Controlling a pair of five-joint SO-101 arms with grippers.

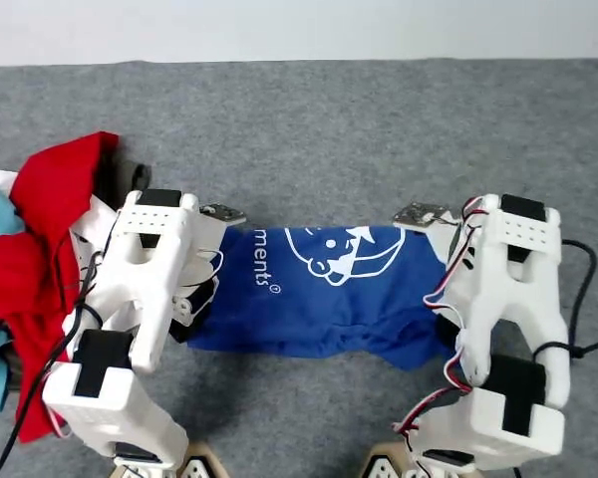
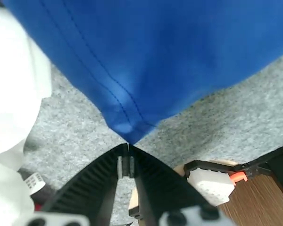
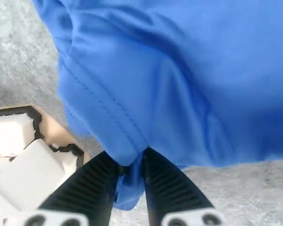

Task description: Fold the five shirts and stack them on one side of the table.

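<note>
The blue cotton shirt with white print [image 1: 329, 289] lies mid-table. The left gripper [image 2: 128, 162] at 8 o'clock and the right gripper [image 3: 131, 165] at 4 o'clock each pinch a near corner. By my judgement 0 shirts are stacked yet, and the crumpled red-and-teal shirt heap [image 1: 50, 239] waits at 9 o'clock.

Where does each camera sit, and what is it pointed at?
High view: fixed above, looking down on left arm, right arm and blue shirt.
Left wrist view: on that wrist, facing the left claw at the shirt's corner.
Right wrist view: on that wrist, facing the right claw gripping the shirt's hem.
Shared: blue shirt.
</note>
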